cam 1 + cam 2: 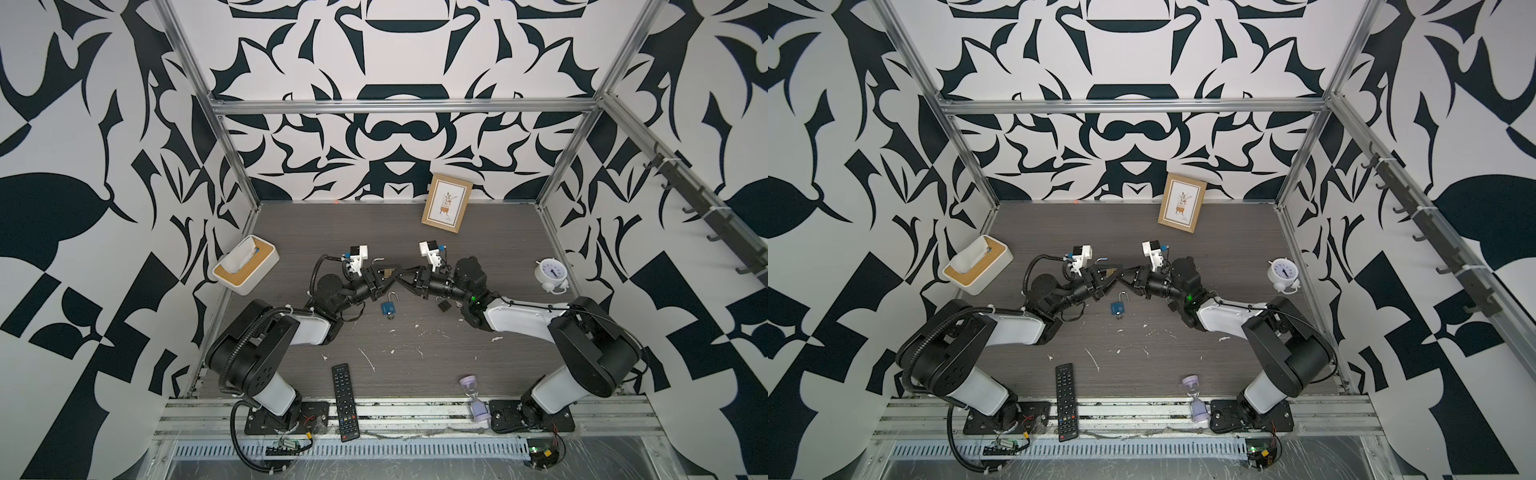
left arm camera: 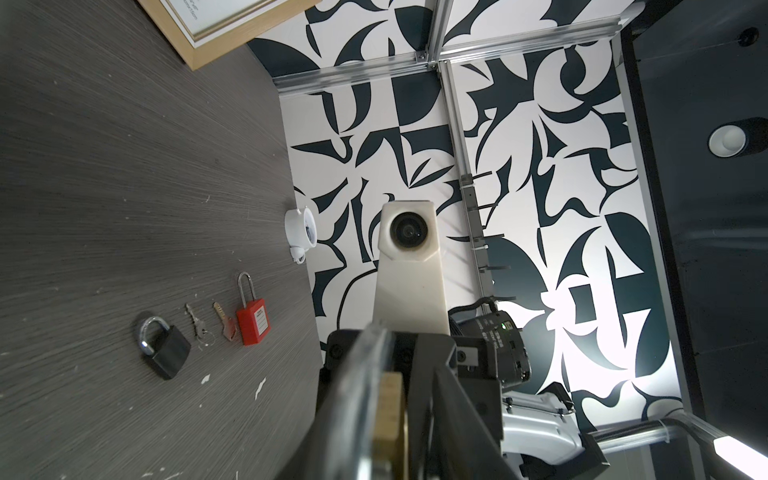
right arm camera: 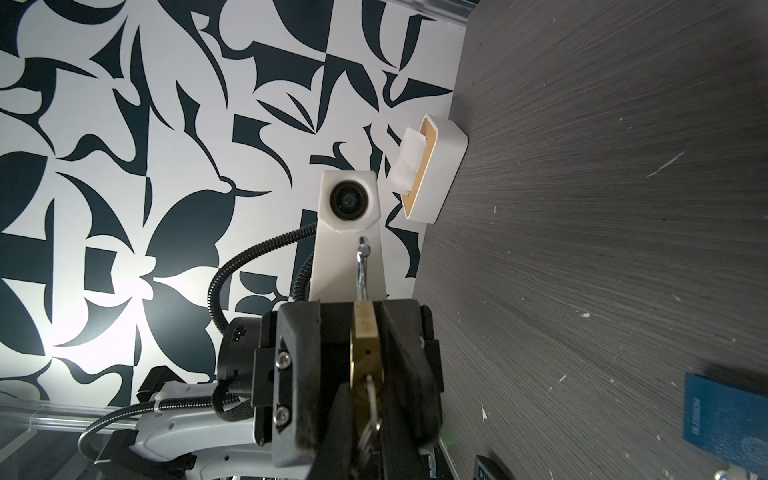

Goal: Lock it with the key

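Top views first: in both, my two arms meet nose to nose above the middle of the surface. On the left, my left claw has the brass padlock standing between its jaws, and the shackle is lifted out of the body, open. The right wrist view shows a dark gap along one side of the lock, so I cannot tell whether that claw is clamping it or only bracketing it.

Moving right, the key sits in the bottom of the lock with its ring hanging. My right claw is pinched shut on the key, tip to tip with the left one.

I judge this to be the locking step itself: key seated, shackle not yet home. The next move calls for a firm hold on the body from the left, so the key can turn without dragging the lock round. The shackle's free end must then line up with its hole and be pressed in.

The lock hangs clear of the surface, with a blue padlock lying near it on the surface.
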{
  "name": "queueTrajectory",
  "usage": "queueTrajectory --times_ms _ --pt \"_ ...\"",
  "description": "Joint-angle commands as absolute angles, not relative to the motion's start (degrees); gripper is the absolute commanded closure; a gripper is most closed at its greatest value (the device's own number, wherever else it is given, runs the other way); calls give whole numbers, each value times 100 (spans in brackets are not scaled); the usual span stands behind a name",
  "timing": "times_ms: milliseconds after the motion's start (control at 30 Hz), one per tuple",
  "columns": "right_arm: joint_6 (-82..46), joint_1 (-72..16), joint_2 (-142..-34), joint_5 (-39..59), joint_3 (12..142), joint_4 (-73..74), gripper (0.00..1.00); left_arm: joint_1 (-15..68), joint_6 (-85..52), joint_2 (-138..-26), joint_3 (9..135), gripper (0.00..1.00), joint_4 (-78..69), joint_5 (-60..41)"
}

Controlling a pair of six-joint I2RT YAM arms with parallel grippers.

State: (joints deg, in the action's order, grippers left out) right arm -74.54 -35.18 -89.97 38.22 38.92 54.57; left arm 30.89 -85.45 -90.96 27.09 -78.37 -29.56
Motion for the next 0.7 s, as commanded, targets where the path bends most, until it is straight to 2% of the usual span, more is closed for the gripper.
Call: queueTrajectory --times_ms 0,500,667 --pt "-7251 -3418 -8679 3717 3918 5570 100 2989 -8499 -9070 2642 67 -8112 -3080" --pt "-7166 -3293 -8465 3995 3867 5251 100 2790 -8209 -8746 2555 68 -7673 -3250" --pt "-7173 -3300 -8465 4029 3850 5273 100 2791 -8236 -8801 2626 73 -7693 -3312"
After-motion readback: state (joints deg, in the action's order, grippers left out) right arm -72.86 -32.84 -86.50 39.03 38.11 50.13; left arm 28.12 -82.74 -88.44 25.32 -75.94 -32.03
